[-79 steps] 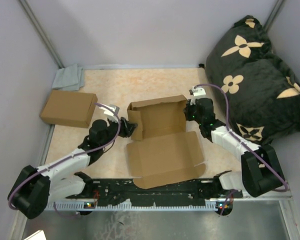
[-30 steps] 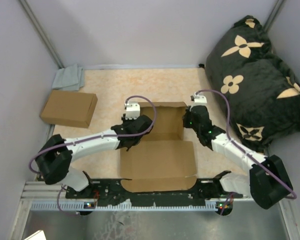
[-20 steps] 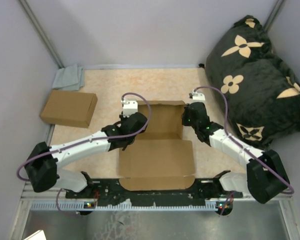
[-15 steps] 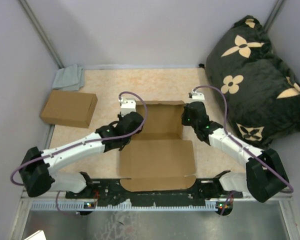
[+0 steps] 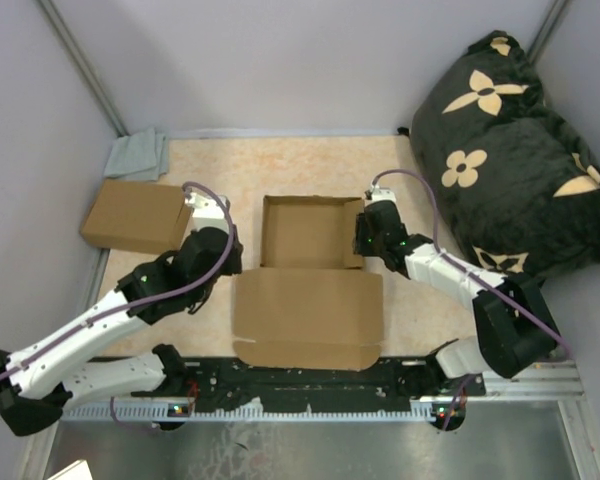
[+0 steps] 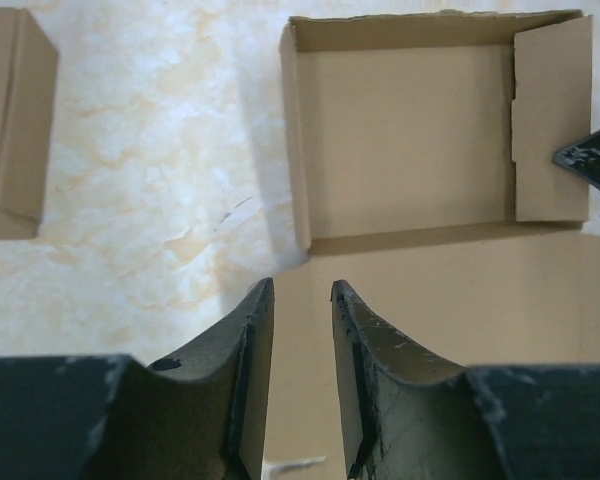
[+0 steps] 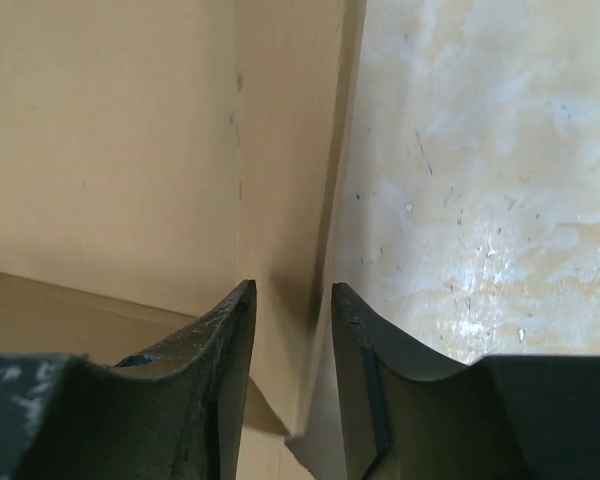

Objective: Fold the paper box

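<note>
The paper box lies at the table's middle as a shallow open tray with its walls up. Its big lid flap lies flat towards me. In the left wrist view the tray is ahead, with the right side flap folded in. My left gripper hovers by the lid's left edge, its jaws a little apart and empty. My right gripper is at the tray's right wall. Its jaws stand astride that wall, slightly apart.
A ready-made brown cardboard box sits at the left, also in the left wrist view. A grey cloth lies behind it. A black flowered cushion fills the right side. Grey walls close in the table.
My left arm has pulled back to the left, away from the tray's left wall, which now stands. My right gripper has shifted slightly left and stays at the right wall.
</note>
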